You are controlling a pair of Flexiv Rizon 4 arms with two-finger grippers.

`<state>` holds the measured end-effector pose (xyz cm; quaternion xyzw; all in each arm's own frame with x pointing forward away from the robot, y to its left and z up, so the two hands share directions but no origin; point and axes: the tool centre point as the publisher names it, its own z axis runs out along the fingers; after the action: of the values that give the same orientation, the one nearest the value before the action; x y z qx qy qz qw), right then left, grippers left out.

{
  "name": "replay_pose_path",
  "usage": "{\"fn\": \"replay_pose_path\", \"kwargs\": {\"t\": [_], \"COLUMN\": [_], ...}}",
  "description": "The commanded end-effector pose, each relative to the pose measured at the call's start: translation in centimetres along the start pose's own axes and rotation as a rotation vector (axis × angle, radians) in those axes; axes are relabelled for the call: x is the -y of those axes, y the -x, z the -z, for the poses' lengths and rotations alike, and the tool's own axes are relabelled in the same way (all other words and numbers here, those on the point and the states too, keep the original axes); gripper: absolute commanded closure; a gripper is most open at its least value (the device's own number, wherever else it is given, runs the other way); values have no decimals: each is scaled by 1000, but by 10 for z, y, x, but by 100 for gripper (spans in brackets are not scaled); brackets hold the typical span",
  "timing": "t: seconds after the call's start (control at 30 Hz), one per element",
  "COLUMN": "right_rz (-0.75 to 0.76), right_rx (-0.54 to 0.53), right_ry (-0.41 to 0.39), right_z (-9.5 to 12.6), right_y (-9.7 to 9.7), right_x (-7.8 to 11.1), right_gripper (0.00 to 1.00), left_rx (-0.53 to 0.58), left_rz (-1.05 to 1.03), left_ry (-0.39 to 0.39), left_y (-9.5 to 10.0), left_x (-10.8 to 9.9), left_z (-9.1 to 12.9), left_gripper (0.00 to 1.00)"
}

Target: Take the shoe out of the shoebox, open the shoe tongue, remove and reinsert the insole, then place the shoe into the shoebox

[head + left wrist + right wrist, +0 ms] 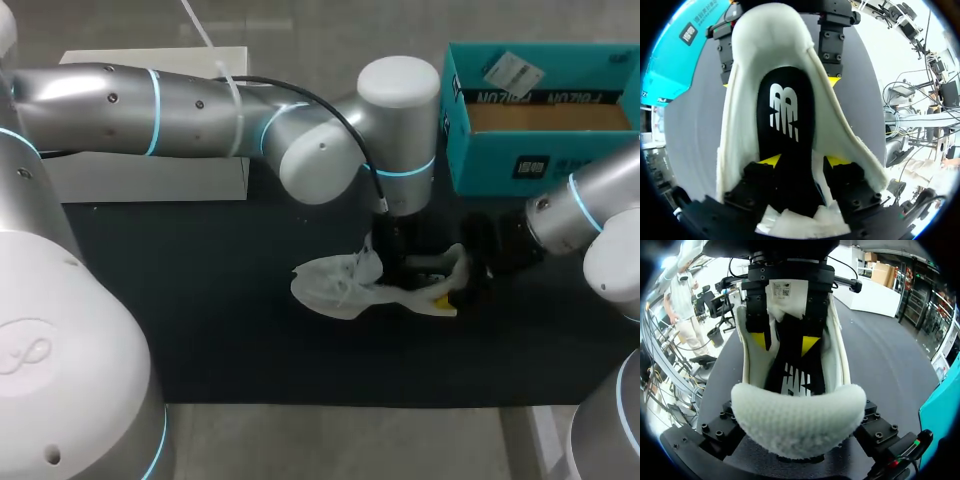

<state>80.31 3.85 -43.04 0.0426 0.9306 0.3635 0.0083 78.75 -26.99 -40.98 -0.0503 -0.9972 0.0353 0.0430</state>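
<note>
A white shoe (335,285) lies on the black mat, toe toward the left. My left arm reaches in from above; its gripper (804,161) is open, both yellow tips resting inside the shoe (735,125) on the black insole (785,115) with a white logo. From the far side those same tips (809,344) show below the lifted tongue (786,290). My right gripper (468,280) is shut on the shoe's heel (797,422), its fingers (834,45) pressed against both sides. The teal shoebox (500,160) stands open at the back right.
A white block (150,180) sits at the back left. The shoebox holds a brown cardboard insert (550,117) and has a white label on its inner wall. Black mat (200,330) covers the table in front of the shoe.
</note>
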Motion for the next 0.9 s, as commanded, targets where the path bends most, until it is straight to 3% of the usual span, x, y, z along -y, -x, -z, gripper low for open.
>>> {"fn": "replay_pose_path", "kwargs": {"t": [0.03, 0.37, 0.63, 0.73, 0.9], "right_rz": [-2, -2, -2, -2, -2], "right_rx": [2, 2, 2, 2, 2], "right_ry": [-3, -3, -3, -3, -3], "right_z": [-5, -5, -5, -5, -5], "right_y": [2, 2, 2, 2, 2], "right_x": [0, 0, 0, 0, 0], "right_gripper": [100, 100, 100, 100, 100], "left_rx": [3, 20, 42, 81, 144], "left_rz": [8, 26, 26, 22, 29], "left_ry": [5, -11, 3, 1, 13], "left_y": [5, 17, 18, 20, 23], "left_x": [8, 8, 9, 10, 13], "left_z": [-13, -15, -31, -36, -50], "left_gripper": [51, 54, 51, 41, 51]}}
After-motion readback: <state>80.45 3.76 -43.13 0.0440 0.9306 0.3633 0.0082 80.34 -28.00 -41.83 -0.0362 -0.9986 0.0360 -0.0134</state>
